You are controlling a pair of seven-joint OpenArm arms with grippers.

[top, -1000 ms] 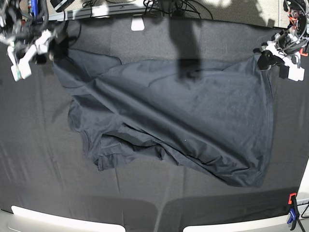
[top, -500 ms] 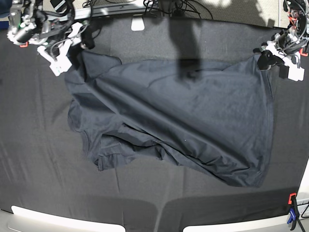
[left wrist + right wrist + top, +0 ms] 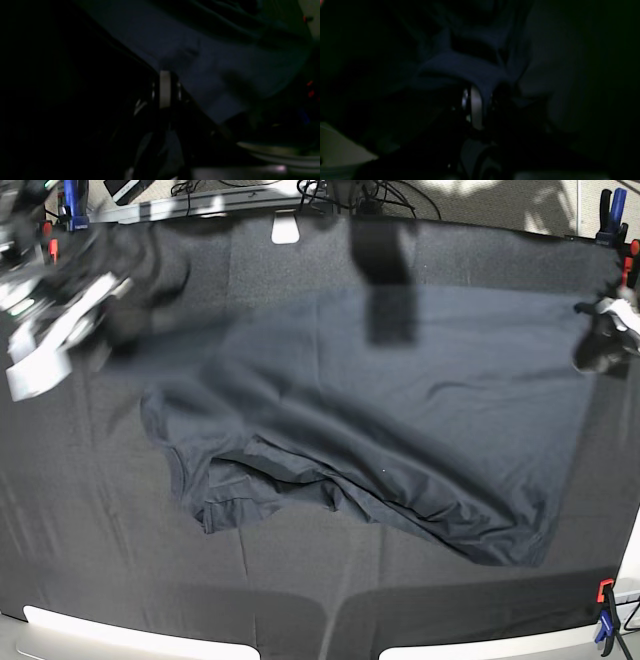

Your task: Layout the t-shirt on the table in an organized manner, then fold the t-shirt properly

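Note:
The dark charcoal t-shirt (image 3: 400,430) lies across the table (image 3: 80,530) of black cloth. Its far edge is pulled taut between my two grippers, while its near left part stays bunched in folds. At the right end of that edge, my left gripper (image 3: 597,352) is shut on a corner of the shirt. The left wrist view shows the left gripper (image 3: 165,87) pinching the fabric (image 3: 212,75). My right gripper (image 3: 125,325), blurred by motion, is shut on the left end. In the right wrist view the right gripper (image 3: 476,107) holds a fold of the t-shirt (image 3: 470,70).
Blue clamps (image 3: 72,200) (image 3: 617,205) stand at the far corners, and an orange and blue clamp (image 3: 605,610) at the near right. A white block (image 3: 286,227) and cables sit at the back edge. A pale rim (image 3: 100,640) runs along the front.
My right gripper has shut on the shirt's far left corner and swung out to the left. The left gripper moved right and nearer. The far edge is now stretched wider and flatter.

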